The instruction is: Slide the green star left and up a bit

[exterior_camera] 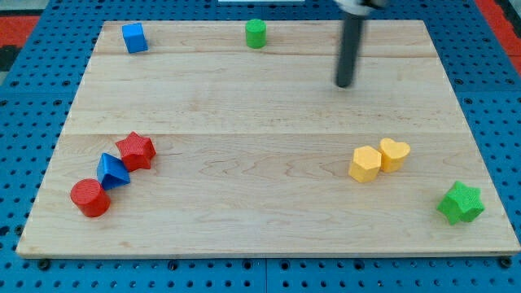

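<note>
The green star [461, 203] lies near the board's bottom right corner. My tip [345, 84] is at the end of the dark rod in the upper right part of the board. It is far from the green star, up and to the left of it, and touches no block.
A yellow hexagon [365, 163] and a yellow heart [395, 154] touch, left and up of the star. A green cylinder [256, 33] and a blue cube [134, 37] sit at the top edge. A red star [136, 150], blue triangle [112, 170] and red cylinder [89, 198] cluster at bottom left.
</note>
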Tool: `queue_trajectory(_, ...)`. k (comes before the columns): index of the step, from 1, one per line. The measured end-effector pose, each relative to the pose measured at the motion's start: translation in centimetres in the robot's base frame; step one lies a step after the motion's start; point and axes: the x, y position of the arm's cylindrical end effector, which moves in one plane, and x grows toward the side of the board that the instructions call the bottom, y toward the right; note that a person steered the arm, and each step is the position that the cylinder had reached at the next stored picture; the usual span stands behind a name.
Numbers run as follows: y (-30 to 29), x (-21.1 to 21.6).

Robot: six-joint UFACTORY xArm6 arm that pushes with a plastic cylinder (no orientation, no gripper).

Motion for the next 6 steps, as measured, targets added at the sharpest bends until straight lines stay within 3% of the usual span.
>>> queue_trajectory(1,11.8,2.7)
queue_trajectory(2,16.5,12.2)
queue_trajectory(3,13.8,18.8)
queue_trajectory(4,6.5,20.0)
queue_trajectory(6,5.5,23.0)
